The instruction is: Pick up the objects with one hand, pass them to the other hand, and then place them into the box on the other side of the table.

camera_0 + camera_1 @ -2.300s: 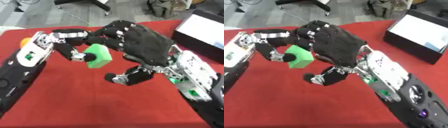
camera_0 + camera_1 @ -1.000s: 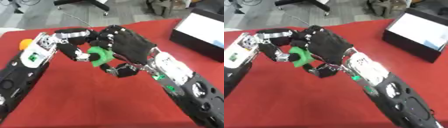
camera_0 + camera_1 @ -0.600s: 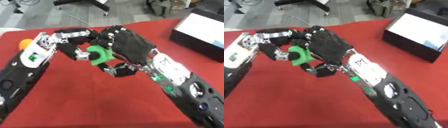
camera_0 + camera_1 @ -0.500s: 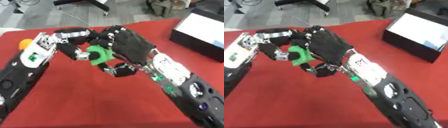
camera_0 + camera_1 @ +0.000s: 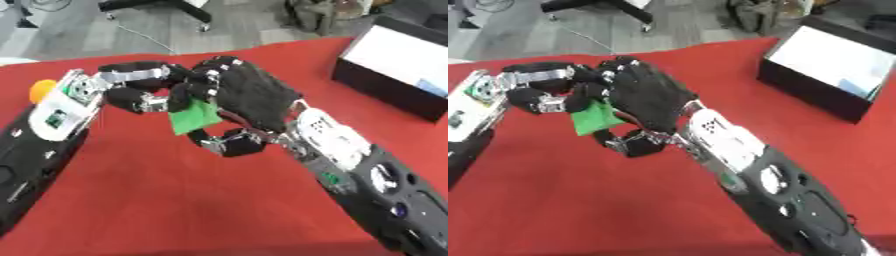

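One black box (image 5: 820, 75) with a pale inside sits at the far right corner of the table (image 5: 157, 200); what lies in it cannot be made out, apart from a bluish patch near its right end. One green block (image 5: 194, 118) is held above the middle of the table between the two hands: the left robot hand (image 5: 140, 92) has its fingers curled round the block's upper left side, and the right robot hand (image 5: 241, 100) wraps over it from the right, fingers on top and thumb curled beneath. One small orange object (image 5: 42, 90) lies near the table's left edge, the table is covered in red cloth, and beyond its far edge are a grey floor and a black chair base (image 5: 162, 6).
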